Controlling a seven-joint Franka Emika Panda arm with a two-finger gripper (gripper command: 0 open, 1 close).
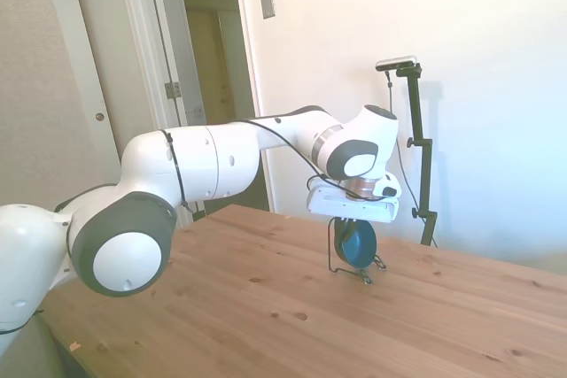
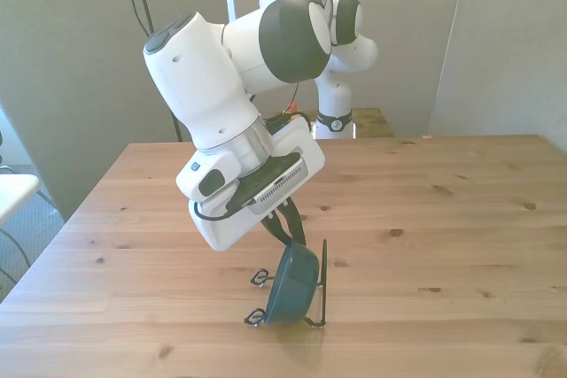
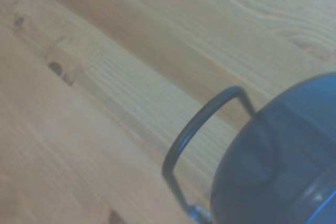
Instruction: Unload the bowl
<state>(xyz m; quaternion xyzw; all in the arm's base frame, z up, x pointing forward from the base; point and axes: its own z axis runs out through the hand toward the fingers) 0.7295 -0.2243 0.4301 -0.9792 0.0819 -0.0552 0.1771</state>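
Observation:
The dark blue bowl (image 1: 357, 243) (image 2: 292, 285) stands on its edge in a thin black wire rack (image 1: 333, 250) (image 2: 322, 279) on the wooden table (image 2: 443, 219). My gripper (image 2: 294, 238) (image 1: 352, 221) hangs directly over it, tilted. In the front view its dark fingers (image 2: 285, 223) come down close together onto the bowl's top rim. The bowl's lower edge still rests in the rack. Close up in the wrist view, the bowl (image 3: 278, 166) fills one corner with a loop of the rack (image 3: 194, 129) beside it.
A wall runs behind the table's far edge in the side view, and a doorway (image 1: 208, 59) lies further back. The rack's small wire feet (image 2: 258, 278) stick out toward the front view's left.

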